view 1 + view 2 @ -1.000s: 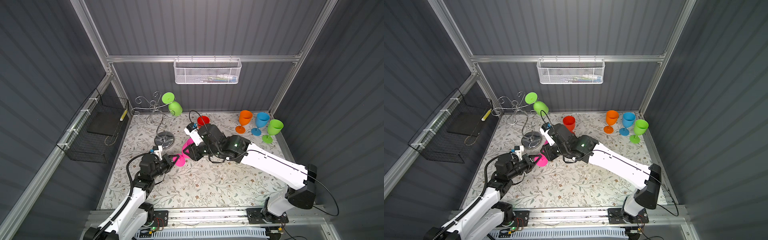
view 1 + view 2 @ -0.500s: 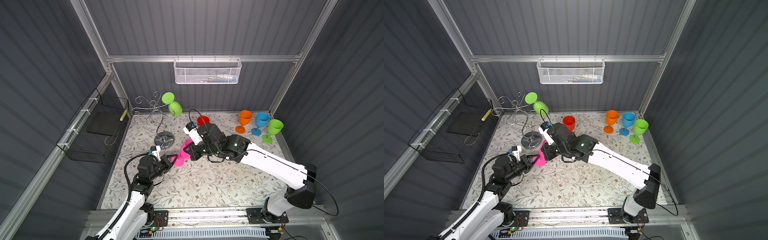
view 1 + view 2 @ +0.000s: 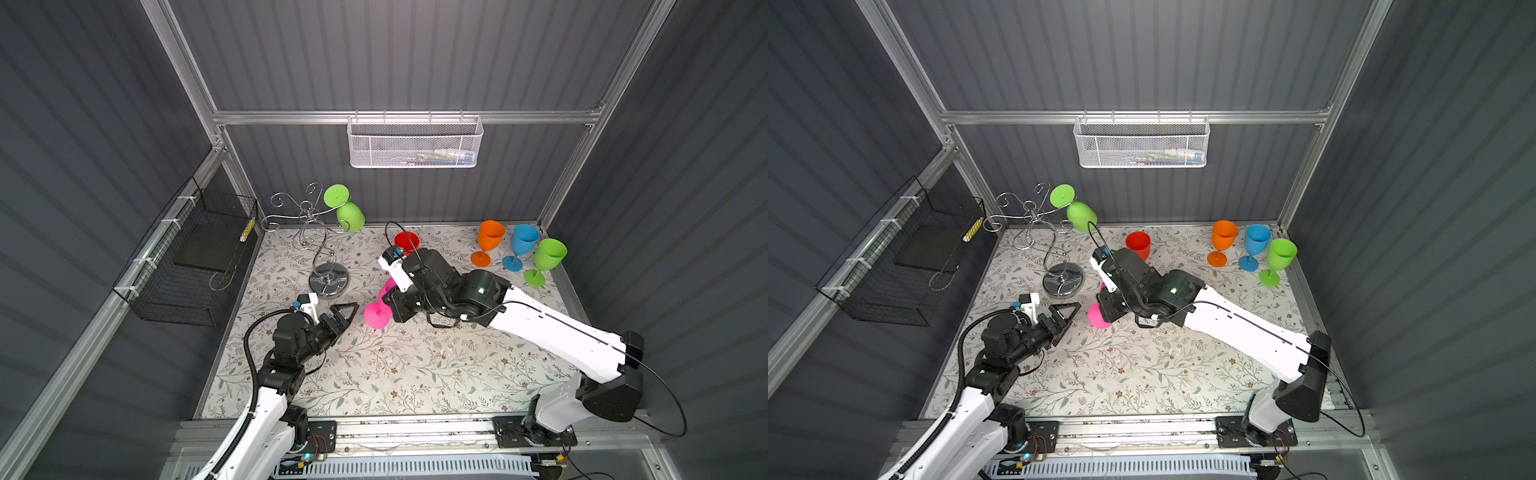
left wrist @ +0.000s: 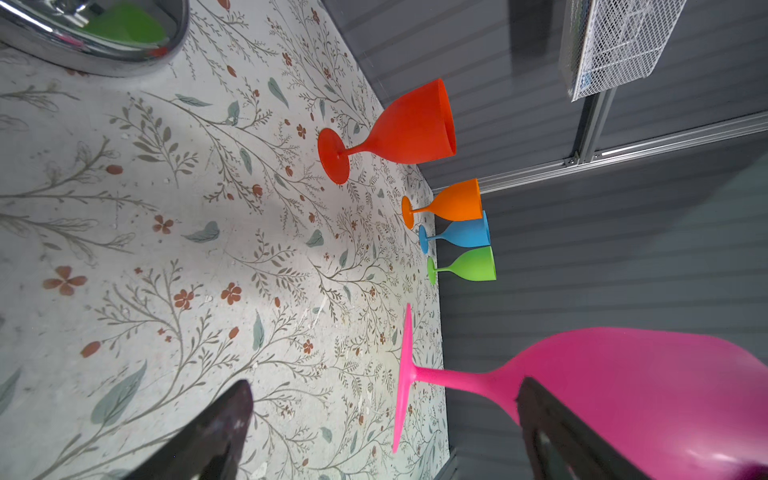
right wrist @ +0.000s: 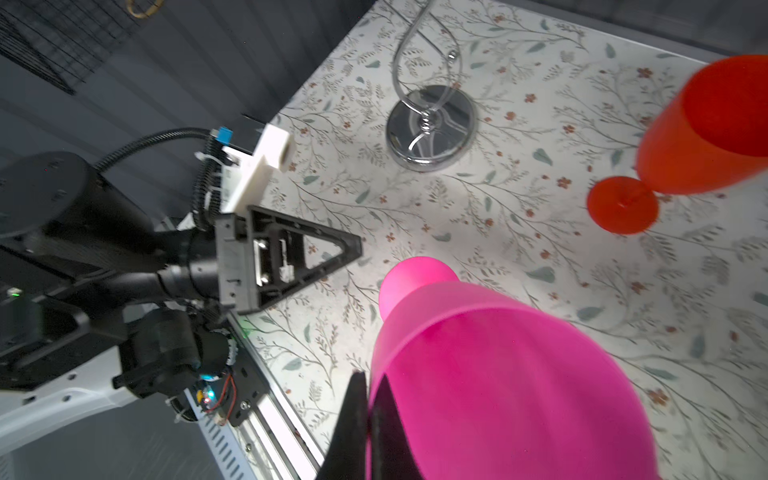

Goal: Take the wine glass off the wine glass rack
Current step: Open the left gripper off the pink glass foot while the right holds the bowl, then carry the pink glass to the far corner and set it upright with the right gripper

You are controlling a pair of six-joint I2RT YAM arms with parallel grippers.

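Stretching across the floral mat [image 3: 415, 374] from 4 o'clock toward its centre, the long white right arm carries the task's piece: the right gripper [image 5: 368, 390] is clamped on the bowl wall of the pink wine glass [image 3: 377, 315], one finger inside the rim and one outside, a hold that seems chosen to leave stem and foot free for setting down. That glass is off the wine glass rack [image 3: 329, 281] and leans slightly, its foot low over the mat just left of centre; whether it touches cannot be told. From 7 o'clock the shorter left arm points at it, the left gripper [image 3: 347, 318] spread wide and empty, just beside the foot but apart from it, apparently leaving the load to its partner. At 10 o'clock the chrome rack stands upright on its mirror base, and a hanging green glass [image 3: 350, 216] is slung bowl-down from a scroll arm by its foot, as the rack is meant to hold one. Upright on the mat are a red glass [image 3: 406, 241] at 12 o'clock and an orange glass [image 3: 490, 237], blue glass [image 3: 524, 239] and standing green glass [image 3: 549, 251] huddled at 2 o'clock, likely where freed glasses go.
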